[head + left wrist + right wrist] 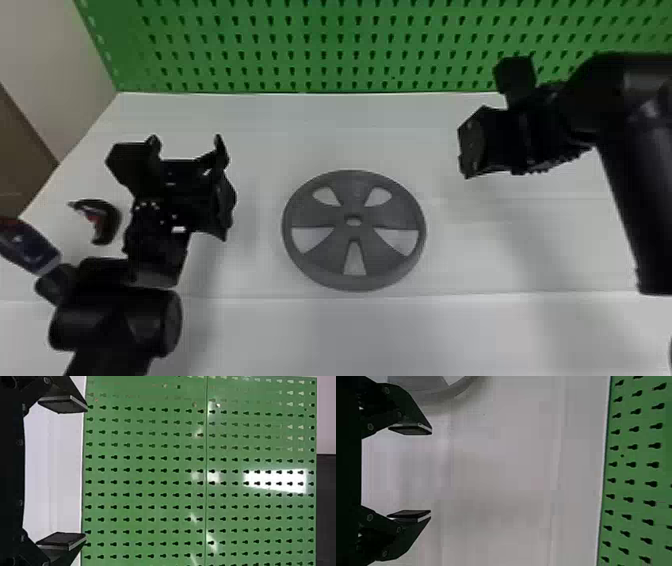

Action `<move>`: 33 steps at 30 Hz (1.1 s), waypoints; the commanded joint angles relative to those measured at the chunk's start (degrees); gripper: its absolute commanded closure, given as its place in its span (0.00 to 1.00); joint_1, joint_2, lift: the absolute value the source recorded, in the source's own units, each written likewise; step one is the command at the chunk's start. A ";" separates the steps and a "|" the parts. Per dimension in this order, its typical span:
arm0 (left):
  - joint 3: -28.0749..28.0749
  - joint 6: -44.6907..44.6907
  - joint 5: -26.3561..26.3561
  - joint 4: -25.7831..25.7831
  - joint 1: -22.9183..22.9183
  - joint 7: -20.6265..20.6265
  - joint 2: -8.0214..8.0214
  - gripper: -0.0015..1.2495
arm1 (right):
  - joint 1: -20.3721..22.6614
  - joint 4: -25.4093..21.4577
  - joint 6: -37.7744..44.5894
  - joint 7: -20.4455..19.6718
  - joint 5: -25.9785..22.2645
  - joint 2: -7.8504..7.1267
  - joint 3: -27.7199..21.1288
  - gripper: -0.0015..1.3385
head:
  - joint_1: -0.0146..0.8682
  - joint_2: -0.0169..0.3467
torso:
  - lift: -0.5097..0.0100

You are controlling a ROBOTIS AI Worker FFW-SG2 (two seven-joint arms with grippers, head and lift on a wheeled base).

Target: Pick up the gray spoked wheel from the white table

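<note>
The gray spoked wheel (354, 187) lies flat on the white table (280, 130), between the two arms. My left gripper (187, 145) is to the wheel's left above the table, its fingers apart with nothing between them; in the left wrist view the left gripper (84, 474) is open too. My right gripper (465, 150) stands to the wheel's right and farther back, above the table. In the right wrist view the right gripper (431, 473) is open over bare tabletop, with part of the wheel's rim (437, 394) beside it.
A green pegboard (310, 45) rises along the table's back edge. On the far left, a dark curved object with red (107, 220) and a blue-and-red item (30, 247) are close to my left arm. A pale wall stands at the back left.
</note>
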 commanded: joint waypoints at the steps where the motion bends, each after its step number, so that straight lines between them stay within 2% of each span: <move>1: -0.74 0.40 0.01 0.01 -0.47 0.00 0.88 0.12 | -3.16 6.52 0.88 0.00 -3.23 -1.96 3.31 0.39 | 0.93 0.17 | 0.79; 7: -1.26 0.84 0.01 0.01 -0.73 0.00 1.32 0.12 | -7.82 14.43 3.26 0.00 -6.65 -2.93 6.21 0.39 | 0.93 0.17 | 0.79; 12: -1.61 1.02 -0.08 0.01 -0.82 0.00 1.50 0.12 | -11.16 19.00 3.86 0.00 -8.59 -3.55 8.41 0.39 | 0.93 0.17 | 0.79; 15: -1.79 1.02 -0.25 0.01 -0.91 0.00 1.59 0.12 | -13.09 23.13 3.86 0.00 -11.58 -4.07 9.81 0.39 | 0.93 0.17 | 0.79; 21: -1.88 1.02 -0.25 0.01 -1.00 0.00 1.85 0.12 | -16.17 29.02 3.86 0.00 -17.38 -5.13 16.67 0.39 | 0.93 0.17 | 0.79; 26: -1.97 1.10 -0.25 0.01 -1.00 0.09 2.11 0.12 | -17.14 32.63 3.86 0.00 -21.95 -5.74 19.39 0.39 | 0.93 0.17 | 0.79; 33: -1.97 1.02 -0.08 0.01 -1.00 0.09 2.11 0.12 | -17.58 33.24 3.86 0.00 -22.56 -6.18 20.71 0.39 | 0.93 0.17 | 0.79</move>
